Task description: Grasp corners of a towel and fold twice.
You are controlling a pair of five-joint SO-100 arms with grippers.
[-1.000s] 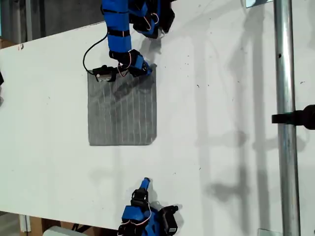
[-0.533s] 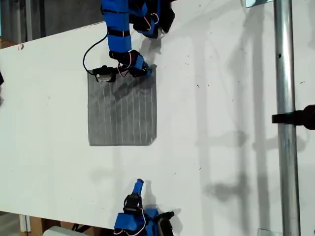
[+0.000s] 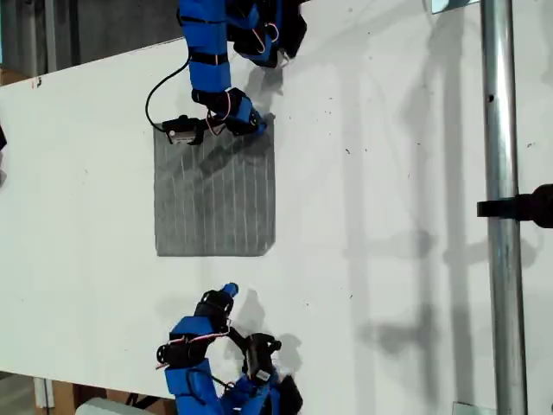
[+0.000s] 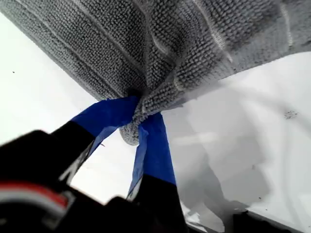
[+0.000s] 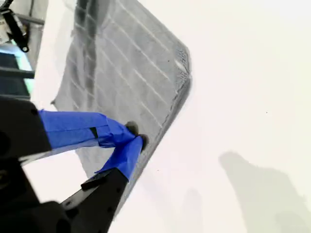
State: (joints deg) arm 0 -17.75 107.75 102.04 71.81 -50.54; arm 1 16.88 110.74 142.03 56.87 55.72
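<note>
**First wrist view: pinched corner bunches up**

My first gripper [image 4: 141,121] has its blue-taped jaws closed on a corner of the grey, looped-pile towel with thin pale stripes [image 3: 215,194], which lies flat on the smooth white table [image 3: 397,173]. My second gripper [image 5: 133,136] hovers just beyond the towel's near edge, jaws nearly closed, gripping nothing.

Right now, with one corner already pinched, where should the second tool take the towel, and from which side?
Probably the free corner at the exterior view's lower right, on the same side edge as the one my first tool pinches. The towel lies flat, so my second tool should come in low from the bare table outside that tip.
</note>
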